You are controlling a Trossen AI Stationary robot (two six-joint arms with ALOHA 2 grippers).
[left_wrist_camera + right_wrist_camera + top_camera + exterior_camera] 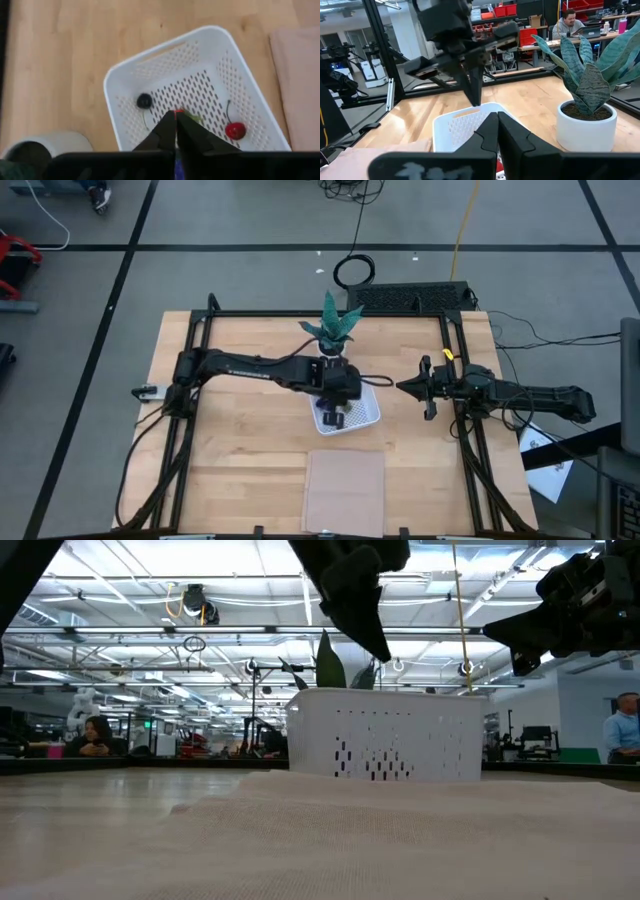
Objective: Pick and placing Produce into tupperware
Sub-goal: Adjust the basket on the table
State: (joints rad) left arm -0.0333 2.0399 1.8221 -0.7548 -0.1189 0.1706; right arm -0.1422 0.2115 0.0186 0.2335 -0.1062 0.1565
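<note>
The white tupperware (366,416) stands at the table's middle and also shows in the low view (400,740). Inside it lie a small blackish fruit (144,101) and a small dark red fruit (235,130). My left gripper (175,116) hangs above the tupperware, fingers shut, with nothing at its tips. The purple grape cluster is partly in view. My right gripper (497,119) is shut and empty, raised to the right of the tupperware (455,125). My left gripper holds nothing between its two fingertips. Only a bit of red (176,111) and green (193,119) shows past them. The fingers point down from above. The strawberry piece lies on the tupperware's perforated bottom (200,90).
A green leafy plant in a white pot (335,358) stands just beyond the tupperware's far side, close to the left gripper (585,125). A flat tan sheet (345,490) lies at the near edge. People sit in the room behind the table.
</note>
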